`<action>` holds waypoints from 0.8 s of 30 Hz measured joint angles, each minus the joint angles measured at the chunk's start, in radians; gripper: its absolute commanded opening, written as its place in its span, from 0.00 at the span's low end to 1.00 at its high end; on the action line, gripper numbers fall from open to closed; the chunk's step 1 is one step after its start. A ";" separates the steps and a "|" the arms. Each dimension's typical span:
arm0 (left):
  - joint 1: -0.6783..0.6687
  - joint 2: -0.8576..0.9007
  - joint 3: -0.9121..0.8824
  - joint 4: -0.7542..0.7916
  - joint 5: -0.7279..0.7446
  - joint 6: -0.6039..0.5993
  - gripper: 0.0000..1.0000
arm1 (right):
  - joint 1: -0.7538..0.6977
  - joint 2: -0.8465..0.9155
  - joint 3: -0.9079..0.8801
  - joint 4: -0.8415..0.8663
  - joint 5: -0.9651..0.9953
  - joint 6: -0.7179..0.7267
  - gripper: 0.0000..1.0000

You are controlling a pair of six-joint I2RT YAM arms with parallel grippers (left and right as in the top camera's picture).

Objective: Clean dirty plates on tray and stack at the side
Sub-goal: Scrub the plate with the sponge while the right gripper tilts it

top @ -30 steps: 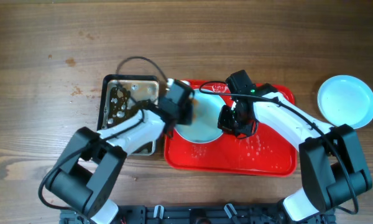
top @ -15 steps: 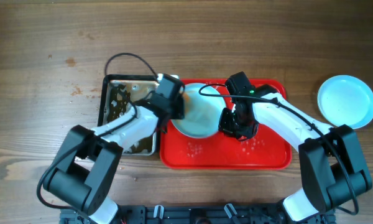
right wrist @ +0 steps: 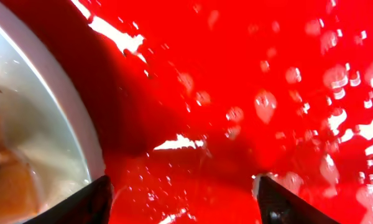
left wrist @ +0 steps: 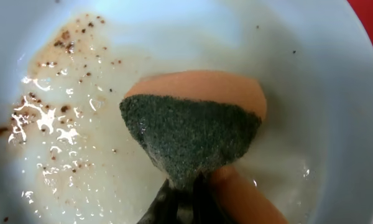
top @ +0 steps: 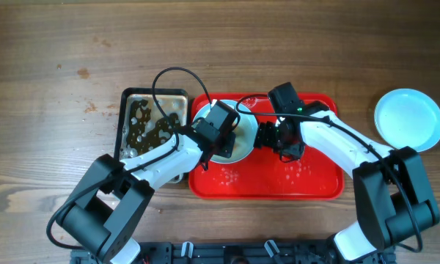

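One plate point(top: 243, 147) lies at the left end of the red tray point(top: 308, 176). In the left wrist view its wet inside point(left wrist: 311, 93) carries brown smears point(left wrist: 50, 118). My left gripper point(top: 221, 134) point(left wrist: 183, 193) is shut on an orange sponge with a green scouring face point(left wrist: 193, 134), pressed onto the plate. My right gripper point(top: 267, 137) point(right wrist: 183, 202) stands open just right of the plate's rim point(right wrist: 56, 99), over the wet tray floor point(right wrist: 248, 74), holding nothing. A second, clean plate point(top: 408, 119) rests on the table at the far right.
A dark metal pan point(top: 143, 117) with brownish liquid and specks sits against the tray's left side. A black cable point(top: 172, 73) loops above the pan and left arm. Water drops cover the tray point(top: 301, 172).
The right gripper has opened and let go of the plate, which now lies flat. The left gripper has stayed on the plate with the sponge.
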 measured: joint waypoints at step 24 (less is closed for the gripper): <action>-0.015 0.005 0.008 -0.026 0.042 -0.001 0.04 | 0.003 0.033 -0.045 0.192 -0.097 0.100 0.04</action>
